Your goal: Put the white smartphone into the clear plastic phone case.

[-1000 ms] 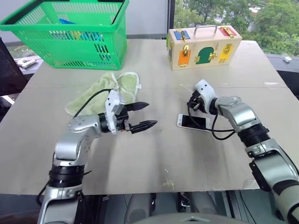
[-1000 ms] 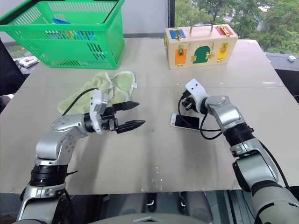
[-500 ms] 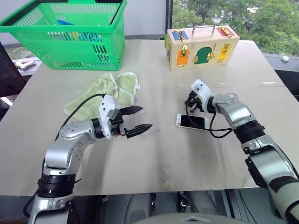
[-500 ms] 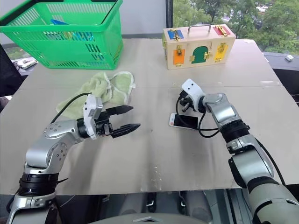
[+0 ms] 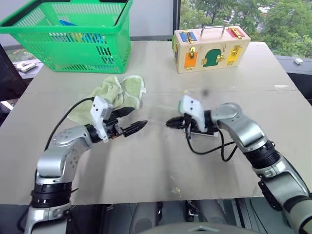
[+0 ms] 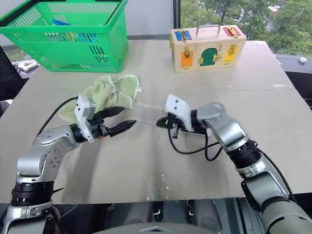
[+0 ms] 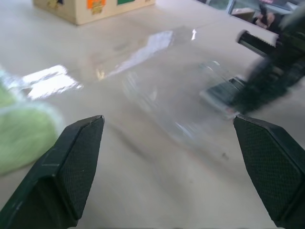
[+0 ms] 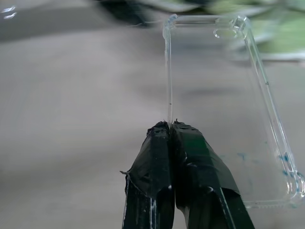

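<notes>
Right end effector (image 8: pixel 170 125) is pinching the clear plastic phone case (image 8: pixel 224 105) by one thin rim; left end effector (image 5: pixel 131 121) is gaping empty, so carrying slowly seems wise.

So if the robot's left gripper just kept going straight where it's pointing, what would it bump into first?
Probably the clear plastic phone case, pinched along one edge by the right gripper. The open left gripper points right at it, though depth is hard to judge.
</notes>
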You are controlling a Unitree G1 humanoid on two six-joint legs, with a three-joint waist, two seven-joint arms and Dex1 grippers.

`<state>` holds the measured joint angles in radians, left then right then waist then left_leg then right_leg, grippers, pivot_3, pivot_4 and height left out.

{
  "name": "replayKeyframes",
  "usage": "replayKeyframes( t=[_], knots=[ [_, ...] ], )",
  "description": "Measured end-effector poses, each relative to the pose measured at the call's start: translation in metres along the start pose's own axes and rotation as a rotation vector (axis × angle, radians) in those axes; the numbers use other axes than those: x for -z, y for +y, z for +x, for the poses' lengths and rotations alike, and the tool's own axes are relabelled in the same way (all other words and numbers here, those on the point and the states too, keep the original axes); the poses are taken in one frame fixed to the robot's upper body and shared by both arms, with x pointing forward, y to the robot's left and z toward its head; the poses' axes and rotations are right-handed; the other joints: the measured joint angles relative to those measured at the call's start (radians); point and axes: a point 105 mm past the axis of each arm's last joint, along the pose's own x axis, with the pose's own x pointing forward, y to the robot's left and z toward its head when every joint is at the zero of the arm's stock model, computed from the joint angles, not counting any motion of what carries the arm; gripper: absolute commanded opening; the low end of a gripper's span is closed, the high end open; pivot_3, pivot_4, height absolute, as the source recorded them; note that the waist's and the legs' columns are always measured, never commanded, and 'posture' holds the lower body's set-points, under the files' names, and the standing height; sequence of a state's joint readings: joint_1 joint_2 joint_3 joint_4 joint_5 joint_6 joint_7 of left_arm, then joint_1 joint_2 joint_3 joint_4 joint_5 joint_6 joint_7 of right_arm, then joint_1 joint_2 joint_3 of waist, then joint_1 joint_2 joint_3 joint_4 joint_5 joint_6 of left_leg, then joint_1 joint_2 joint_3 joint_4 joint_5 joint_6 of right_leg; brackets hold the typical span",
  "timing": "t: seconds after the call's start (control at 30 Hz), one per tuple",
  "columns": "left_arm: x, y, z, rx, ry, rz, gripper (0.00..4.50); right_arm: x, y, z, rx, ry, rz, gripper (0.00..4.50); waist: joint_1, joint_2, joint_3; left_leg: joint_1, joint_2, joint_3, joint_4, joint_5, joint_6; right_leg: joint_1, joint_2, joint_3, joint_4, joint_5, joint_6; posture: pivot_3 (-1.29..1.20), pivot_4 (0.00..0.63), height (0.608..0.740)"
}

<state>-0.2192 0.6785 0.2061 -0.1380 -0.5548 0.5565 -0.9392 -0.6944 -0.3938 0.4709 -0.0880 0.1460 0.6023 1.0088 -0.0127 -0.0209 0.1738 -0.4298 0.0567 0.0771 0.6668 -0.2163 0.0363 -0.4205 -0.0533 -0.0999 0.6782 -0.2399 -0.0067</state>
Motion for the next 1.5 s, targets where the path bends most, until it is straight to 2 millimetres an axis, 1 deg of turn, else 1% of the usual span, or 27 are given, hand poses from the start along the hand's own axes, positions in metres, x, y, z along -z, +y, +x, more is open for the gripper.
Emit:
replayKeyframes(
  t=[0.07, 0.17, 0.2, 0.27, 0.33, 0.4, 0.43, 0.47, 0.53, 0.6, 0.63, 0.67, 0.7, 0.73, 0.8, 0.87, 0.9, 0.93, 1.0, 1.13, 1.23, 1.3, 1.33, 1.4, 1.5],
  knots=[
    [0.004, 0.004, -0.004, -0.010, 0.017, -0.013, 4.50, 0.006, 0.004, 0.005, -0.010, 0.022, 0.011, 0.03, 0.002, 0.000, 0.000, 0.000, 0.000, 0.000, 0.000, 0.000, 0.000, 0.000, -0.001, 0.000, 0.000, 0.000, 0.000, 0.00, 0.150, 0.740],
    [0.012, 0.007, -0.011, -0.006, 0.049, -0.028, 4.50, 0.009, 0.004, 0.008, -0.015, 0.024, 0.049, 0.03, 0.002, 0.000, 0.000, -0.001, 0.000, 0.000, 0.000, 0.000, 0.000, -0.001, -0.001, 0.000, 0.000, 0.000, 0.000, 0.00, 0.150, 0.740],
    [0.016, 0.009, -0.014, -0.002, 0.067, -0.028, 4.50, 0.014, 0.003, 0.009, -0.023, 0.032, 0.074, 0.03, 0.002, 0.000, 0.000, -0.001, 0.000, 0.000, 0.000, 0.000, 0.000, -0.001, -0.001, 0.000, 0.000, 0.000, 0.000, 0.00, 0.150, 0.740],
    [0.018, 0.010, -0.015, 0.000, 0.075, -0.023, 4.50, 0.017, 0.003, 0.009, -0.028, 0.039, 0.087, 0.03, 0.003, 0.000, 0.000, -0.001, 0.000, 0.000, 0.000, 0.000, 0.000, -0.001, -0.001, -0.001, 0.000, 0.000, -0.001, 0.00, 0.150, 0.740],
    [0.023, 0.009, -0.016, 0.025, 0.102, -0.004, 4.50, 0.027, 0.002, 0.011, -0.034, 0.063, 0.115, 0.03, 0.001, 0.000, 0.000, -0.001, 0.000, 0.000, 0.000, 0.000, 0.000, -0.001, -0.001, 0.000, 0.000, 0.000, 0.000, 0.00, 0.150, 0.740],
    [0.024, 0.009, -0.015, 0.043, 0.106, 0.003, 4.50, 0.030, 0.002, 0.017, -0.039, 0.060, 0.154, 0.03, 0.001, 0.000, 0.000, -0.001, 0.000, 0.000, 0.000, 0.000, 0.000, -0.001, -0.001, 0.000, 0.000, 0.000, -0.001, 0.00, 0.150, 0.740],
    [0.023, 0.009, -0.013, 0.049, 0.107, 0.009, 4.50, 0.031, 0.003, 0.020, -0.041, 0.055, 0.169, 0.67, 0.000, 0.000, 0.000, -0.001, 0.000, 0.000, 0.000, 0.000, 0.000, -0.002, -0.001, 0.000, 0.000, 0.000, -0.001, 0.00, 0.150, 0.740],
    [0.022, 0.009, -0.012, 0.056, 0.107, 0.016, 4.50, 0.029, 0.003, 0.022, -0.043, 0.043, 0.179, 0.98, 0.000, 0.000, 0.000, -0.001, 0.000, 0.000, 0.000, 0.000, 0.000, -0.002, -0.001, 0.000, 0.000, 0.000, -0.001, 0.00, 0.150, 0.740],
    [0.022, 0.006, -0.010, 0.078, 0.109, 0.029, 4.50, 0.026, 0.002, 0.021, -0.045, 0.018, 0.188, 1.94, 0.000, 0.000, 0.000, -0.001, 0.000, 0.000, -0.001, 0.000, 0.000, -0.002, -0.001, 0.000, 0.000, 0.000, -0.001, 0.00, 0.150, 0.740],
    [0.023, 0.001, -0.009, 0.118, 0.114, 0.042, 4.50, 0.022, -0.001, 0.012, -0.017, -0.007, 0.174, 2.82, 0.003, 0.000, 0.000, -0.002, -0.001, 0.000, -0.001, 0.000, 0.000, -0.002, -0.001, 0.000, 0.000, 0.000, -0.001, 0.00, 0.150, 0.740],
    [0.024, -0.002, -0.008, 0.142, 0.124, 0.055, 4.50, 0.019, -0.003, 0.005, 0.006, -0.027, 0.160, 3.36, 0.005, 0.000, 0.000, -0.002, -0.001, 0.000, -0.001, 0.000, 0.000, -0.002, -0.002, 0.000, -0.001, 0.000, -0.001, 0.00, 0.150, 0.740],
    [0.025, -0.004, -0.007, 0.161, 0.137, 0.068, 4.50, 0.016, -0.005, 0.000, 0.024, -0.044, 0.149, 3.69, 0.005, 0.000, 0.000, -0.002, -0.001, 0.000, -0.001, 0.000, 0.000, -0.002, -0.002, 0.000, -0.001, 0.000, 0.000, 0.00, 0.150, 0.740],
    [0.026, -0.010, -0.004, 0.202, 0.148, 0.095, 4.50, 0.013, -0.004, -0.008, 0.044, -0.069, 0.133, 3.69, 0.009, 0.000, 0.000, -0.002, -0.001, 0.000, -0.001, 0.000, 0.000, -0.002, -0.002, -0.001, -0.001, 0.000, 0.000, 0.00, 0.150, 0.740],
    [0.027, -0.012, -0.002, 0.218, 0.152, 0.104, 4.50, 0.013, -0.003, -0.012, 0.048, -0.072, 0.129, 3.69, 0.009, 0.001, 0.000, -0.002, -0.001, 0.000, -0.001, 0.000, 0.000, -0.002, -0.002, 0.000, -0.001, 0.000, 0.000, 0.00, 0.150, 0.740],
    [0.028, -0.019, 0.003, 0.278, 0.165, 0.137, 4.50, 0.012, 0.001, -0.026, 0.065, -0.085, 0.107, 3.69, 0.012, 0.001, 0.001, -0.002, -0.001, 0.000, -0.001, 0.000, 0.000, -0.002, -0.002, 0.000, -0.001, 0.000, 0.000, 0.00, 0.150, 0.740],
    [0.026, -0.026, 0.013, 0.343, 0.169, 0.177, 4.50, 0.011, 0.008, -0.045, 0.081, -0.084, 0.085, 3.69, 0.018, 0.001, 0.001, -0.002, -0.001, 0.000, -0.001, 0.000, 0.000, -0.002, -0.001, 0.000, -0.001, 0.000, 0.000, 0.00, 0.150, 0.740],
    [0.025, -0.027, 0.015, 0.354, 0.169, 0.187, 4.50, 0.011, 0.009, -0.049, 0.083, -0.079, 0.080, 3.69, 0.020, 0.001, 0.001, -0.002, 0.000, 0.000, -0.001, 0.000, 0.000, -0.002, -0.001, 0.000, -0.001, -0.001, 0.000, 0.00, 0.150, 0.740],
    [0.023, -0.029, 0.021, 0.380, 0.163, 0.203, 4.50, 0.013, 0.012, -0.057, 0.095, -0.066, 0.072, 3.69, 0.024, 0.002, 0.001, -0.002, 0.000, 0.000, -0.001, 0.000, 0.000, -0.002, -0.001, -0.001, -0.001, -0.001, 0.000, 0.00, 0.150, 0.740],
    [0.024, -0.031, 0.031, 0.414, 0.174, 0.234, 4.50, 0.019, 0.018, -0.071, 0.118, -0.028, 0.066, 3.69, 0.027, 0.002, 0.001, -0.002, 0.000, 0.000, -0.001, 0.000, 0.000, -0.002, -0.001, -0.001, -0.001, -0.001, 0.001, 0.00, 0.150, 0.740],
    [0.036, -0.030, 0.044, 0.456, 0.224, 0.267, 4.50, 0.024, 0.026, -0.092, 0.169, 0.000, 0.073, 3.69, 0.027, 0.002, 0.001, -0.002, -0.001, 0.001, -0.001, 0.000, 0.000, -0.002, 0.000, 0.000, -0.001, -0.001, 0.001, 0.00, 0.150, 0.740],
    [0.046, -0.029, 0.050, 0.488, 0.252, 0.276, 4.50, 0.022, 0.034, -0.105, 0.218, 0.001, 0.064, 3.69, 0.027, 0.002, 0.002, -0.003, 0.000, 0.001, -0.001, 0.000, 0.000, -0.002, 0.001, 0.000, -0.002, -0.001, 0.001, 0.00, 0.150, 0.740],
    [0.048, -0.028, 0.052, 0.506, 0.262, 0.286, 4.50, 0.019, 0.039, -0.112, 0.238, -0.008, 0.063, 3.69, 0.028, 0.001, 0.002, -0.002, 0.000, 0.000, -0.001, 0.000, 0.000, -0.002, 0.000, 0.000, -0.002, -0.001, 0.001, 0.00, 0.150, 0.740],
    [0.048, -0.027, 0.057, 0.516, 0.268, 0.303, 3.97, 0.018, 0.043, -0.118, 0.258, -0.007, 0.065, 3.74, 0.029, 0.002, 0.001, -0.002, -0.001, 0.000, -0.001, 0.000, 0.000, -0.002, 0.000, 0.000, -0.002, -0.001, 0.001, 0.00, 0.150, 0.740],
    [0.048, -0.024, 0.060, 0.514, 0.272, 0.319, 3.22, 0.019, 0.048, -0.120, 0.271, 0.001, 0.068, 3.74, 0.029, 0.001, 0.001, -0.002, -0.001, 0.000, -0.001, 0.000, 0.000, -0.002, 0.000, -0.001, -0.003, -0.001, 0.001, 0.00, 0.150, 0.740],
    [0.048, -0.026, 0.063, 0.541, 0.277, 0.319, 1.77, 0.023, 0.050, -0.121, 0.292, 0.009, 0.081, 3.74, 0.027, 0.001, 0.001, -0.002, -0.001, 0.001, -0.001, 0.000, 0.000, -0.002, 0.000, 0.000, -0.003, -0.001, 0.001, 0.00, 0.150, 0.740]
  ],
)
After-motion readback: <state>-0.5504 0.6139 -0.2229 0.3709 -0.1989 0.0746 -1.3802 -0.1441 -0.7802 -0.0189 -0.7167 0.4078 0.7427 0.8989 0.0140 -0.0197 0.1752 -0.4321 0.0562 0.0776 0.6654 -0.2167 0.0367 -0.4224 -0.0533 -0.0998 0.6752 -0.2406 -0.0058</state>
